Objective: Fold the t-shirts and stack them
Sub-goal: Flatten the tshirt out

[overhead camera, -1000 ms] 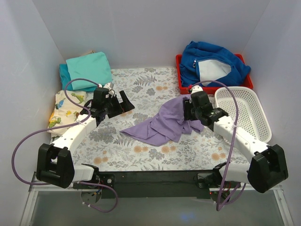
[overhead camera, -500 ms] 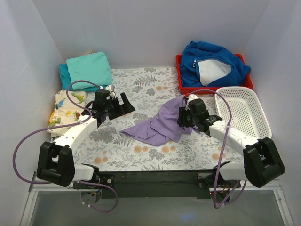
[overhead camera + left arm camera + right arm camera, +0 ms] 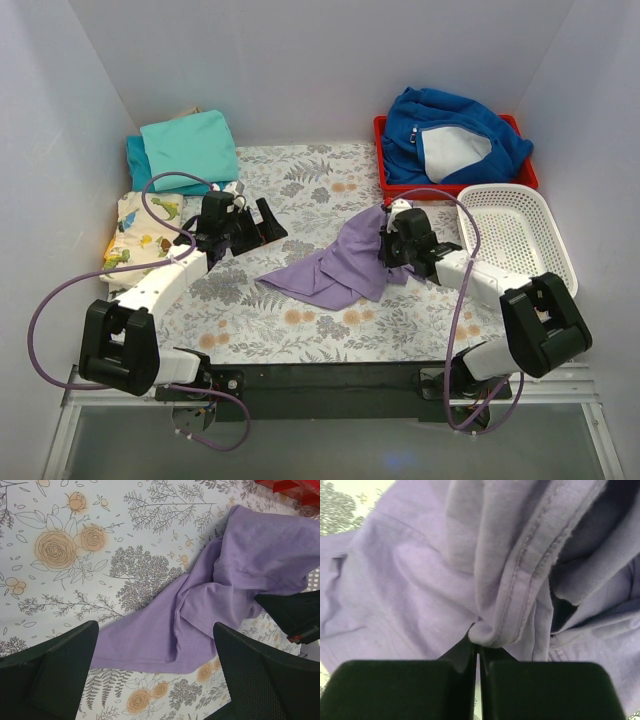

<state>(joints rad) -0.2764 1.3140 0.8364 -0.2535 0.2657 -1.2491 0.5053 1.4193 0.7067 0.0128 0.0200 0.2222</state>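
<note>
- The purple t-shirt [image 3: 345,262] lay in a crumpled heap near the middle of the flowery table [image 3: 300,185]. It was not folded yet.
- The right gripper [image 3: 478,647] was squeezed tight on a bunched fold of the purple t-shirt. In the right wrist view, a stitched hem ran down into the pinch.
- A second before, that gripper had its jaws apart at the right edge of the shirt. Since then they had come together on the cloth.
- The right arm had also swung in. Its big elbow joint sat more to the left and farther from the table's front edge than before.
- The left gripper [image 3: 258,222] was spread wide and held nothing. It hung over the table to the left of the shirt and did not touch it.
- The left arm had hardly moved in that second, and its jaws stayed just as wide.
- The purple t-shirt stayed in about the same spot, with one pointed corner stretched out to the left.
- A folded turquoise t-shirt [image 3: 190,148] sat in the far left corner on top of a darker teal t-shirt [image 3: 134,160]. Neither had moved.
- A printed cloth [image 3: 140,235] with small colourful pictures lay just in front of that pile.
- A blue fleece jacket [image 3: 450,130] sat bunched up in a red tray [image 3: 384,170] at the far right.
- A white basket [image 3: 520,240] stood just in front of the red tray, beside the right arm.
</note>
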